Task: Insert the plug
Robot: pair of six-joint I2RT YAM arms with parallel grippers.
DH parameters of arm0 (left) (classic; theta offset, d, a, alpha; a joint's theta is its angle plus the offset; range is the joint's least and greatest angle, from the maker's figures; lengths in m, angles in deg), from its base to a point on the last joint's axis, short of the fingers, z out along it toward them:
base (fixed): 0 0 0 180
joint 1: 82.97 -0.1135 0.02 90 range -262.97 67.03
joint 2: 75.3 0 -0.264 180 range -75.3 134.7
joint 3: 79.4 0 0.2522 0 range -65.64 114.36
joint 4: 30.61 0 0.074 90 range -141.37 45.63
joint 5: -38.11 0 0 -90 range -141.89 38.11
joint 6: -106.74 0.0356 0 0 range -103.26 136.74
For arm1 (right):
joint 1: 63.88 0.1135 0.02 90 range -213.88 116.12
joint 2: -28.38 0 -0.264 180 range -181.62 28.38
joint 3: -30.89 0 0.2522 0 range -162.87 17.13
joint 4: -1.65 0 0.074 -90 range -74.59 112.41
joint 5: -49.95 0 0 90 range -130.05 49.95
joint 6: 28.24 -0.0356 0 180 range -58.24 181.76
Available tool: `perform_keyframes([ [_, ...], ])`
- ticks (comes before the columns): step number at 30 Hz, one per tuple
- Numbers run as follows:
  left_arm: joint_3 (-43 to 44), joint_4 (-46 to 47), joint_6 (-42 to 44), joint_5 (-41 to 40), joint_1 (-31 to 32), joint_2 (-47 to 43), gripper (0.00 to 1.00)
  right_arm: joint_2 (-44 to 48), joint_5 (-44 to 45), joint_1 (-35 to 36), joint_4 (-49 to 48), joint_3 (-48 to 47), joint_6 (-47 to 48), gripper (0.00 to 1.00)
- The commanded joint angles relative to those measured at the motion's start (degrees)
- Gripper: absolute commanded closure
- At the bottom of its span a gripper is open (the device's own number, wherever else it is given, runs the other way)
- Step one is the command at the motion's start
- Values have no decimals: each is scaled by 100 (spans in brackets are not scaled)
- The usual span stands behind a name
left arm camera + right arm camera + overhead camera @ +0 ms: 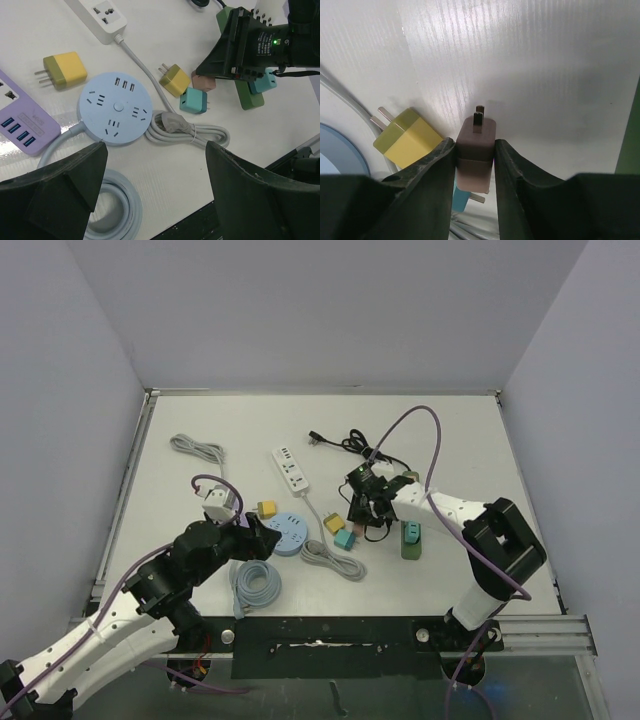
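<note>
Early days: right gripper [475, 165] is clamped on the small brown two-prong plastic plug [476, 137], probably resting on the table. Left gripper [155, 190] hangs wide open above the round pale-blue socket hub [116, 108]. Only a teal plug's inserted so far.

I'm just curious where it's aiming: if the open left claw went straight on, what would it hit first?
Most likely the bundled grey cord beside the round blue power strip: it lies about midway between the open fingers of the left claw. Depth is hard to judge, though.
</note>
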Motion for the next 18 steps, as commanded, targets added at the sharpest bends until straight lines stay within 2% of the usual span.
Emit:
perform_keyframes([
  [1, -66, 568, -211, 75, 8, 15, 22, 167, -82, -63, -268, 186, 14, 81],
  [9, -262, 1385, -703, 96, 7, 52, 22, 1349, -146, -107, -1368, 629, 180, 82],
  [13, -33, 1683, -1383, -97, -8, -80, 22, 2153, -953, -116, -2267, 785, 96, 82],
  [18, -238, 2723, -2001, -124, -17, -293, 22, 2960, -1539, 33, -3520, 984, -111, 82],
])
